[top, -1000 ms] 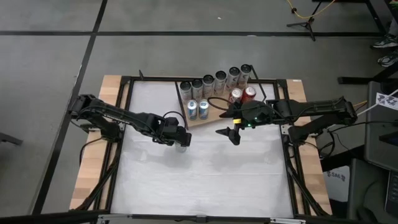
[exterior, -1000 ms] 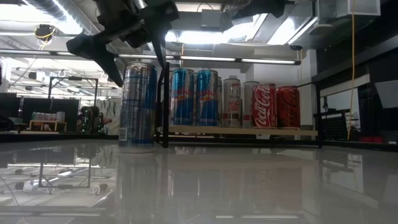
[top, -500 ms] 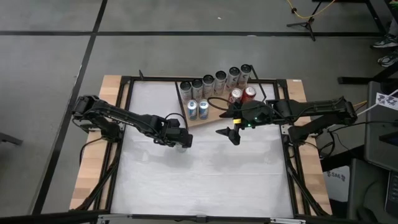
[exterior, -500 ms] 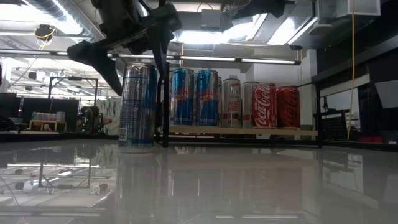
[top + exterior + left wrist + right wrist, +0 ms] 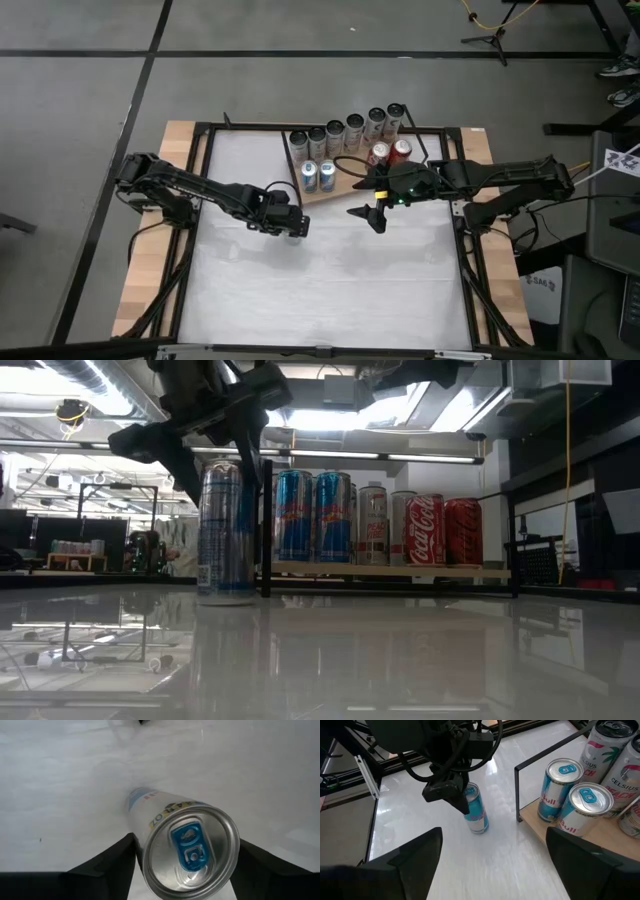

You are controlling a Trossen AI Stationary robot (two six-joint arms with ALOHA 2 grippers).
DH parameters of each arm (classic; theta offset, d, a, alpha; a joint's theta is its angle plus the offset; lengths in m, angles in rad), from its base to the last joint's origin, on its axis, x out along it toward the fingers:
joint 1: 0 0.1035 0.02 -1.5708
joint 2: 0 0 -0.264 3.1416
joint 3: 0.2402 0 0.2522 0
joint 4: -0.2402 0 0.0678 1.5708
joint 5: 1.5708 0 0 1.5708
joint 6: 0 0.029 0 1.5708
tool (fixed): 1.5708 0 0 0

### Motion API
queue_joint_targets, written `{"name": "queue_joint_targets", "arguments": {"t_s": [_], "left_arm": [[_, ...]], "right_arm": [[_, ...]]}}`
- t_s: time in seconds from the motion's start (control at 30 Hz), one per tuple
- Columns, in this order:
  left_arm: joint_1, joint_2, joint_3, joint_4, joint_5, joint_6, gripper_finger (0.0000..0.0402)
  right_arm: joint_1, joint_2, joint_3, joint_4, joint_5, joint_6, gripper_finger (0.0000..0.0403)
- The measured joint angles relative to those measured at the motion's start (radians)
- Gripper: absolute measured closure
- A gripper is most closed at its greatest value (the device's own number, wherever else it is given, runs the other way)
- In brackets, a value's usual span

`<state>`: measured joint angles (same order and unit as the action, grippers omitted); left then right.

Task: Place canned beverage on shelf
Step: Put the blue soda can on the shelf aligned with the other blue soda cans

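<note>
A slim blue-and-silver can [image 5: 226, 535] stands upright on its base on the white table, in front of the shelf's left end. My left gripper [image 5: 215, 455] reaches down over the can's top [image 5: 187, 847] and is shut on it; in the high view this gripper [image 5: 290, 228] hides most of the can. The shelf [image 5: 345, 188], a light wooden board in a black wire frame [image 5: 517, 795], lies at the table's far side with several cans on it. My right gripper [image 5: 372, 215] hangs open above the table in front of the shelf, holding nothing. My left gripper pinches the can's upper wall just under the rim, one finger [image 5: 120, 857] on each side. The fingers come from above, slanting down steeply. The can stands upright with its base [image 5: 226, 598] on the table.
On the shelf stand two blue cans [image 5: 572, 795], two red cans [image 5: 440, 530] and a far row of pale cans [image 5: 345, 130]. The black table frame [image 5: 200, 180] runs round the white top. Open table lies toward the near edge.
My left gripper's fingers, which stood wide on either side of the can's top, have shut onto it. The can still stands on the table.
</note>
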<state>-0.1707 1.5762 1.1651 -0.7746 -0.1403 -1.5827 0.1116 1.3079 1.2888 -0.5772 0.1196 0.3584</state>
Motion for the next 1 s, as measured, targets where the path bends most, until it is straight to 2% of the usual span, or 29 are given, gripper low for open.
{"name": "queue_joint_targets", "arguments": {"t_s": [0.17, 0.4, 0.77, 1.0], "left_arm": [[0.0, -0.001, 0.001, 0.003, 0.0, 0.036, 0.0157], [0.005, -0.001, 0.001, 0.031, 0.03, 0.218, 0.0157], [0.061, 0.0, 0.0, 0.056, 0.211, 0.786, 0.0158], [0.079, 0.0, -0.001, 0.047, 0.271, 1.138, 0.0159]], "right_arm": [[0.0, 0.0, 0.0, 0.0, 0.0, 0.0, 0.0056], [0.0, 0.0, 0.0, 0.0, 0.0, 0.0, 0.0056], [0.0, 0.0, 0.0, 0.0, 0.0, 0.0, 0.0056], [0.0, 0.0, 0.0, 0.0, 0.0, 0.0, 0.0056]]}}
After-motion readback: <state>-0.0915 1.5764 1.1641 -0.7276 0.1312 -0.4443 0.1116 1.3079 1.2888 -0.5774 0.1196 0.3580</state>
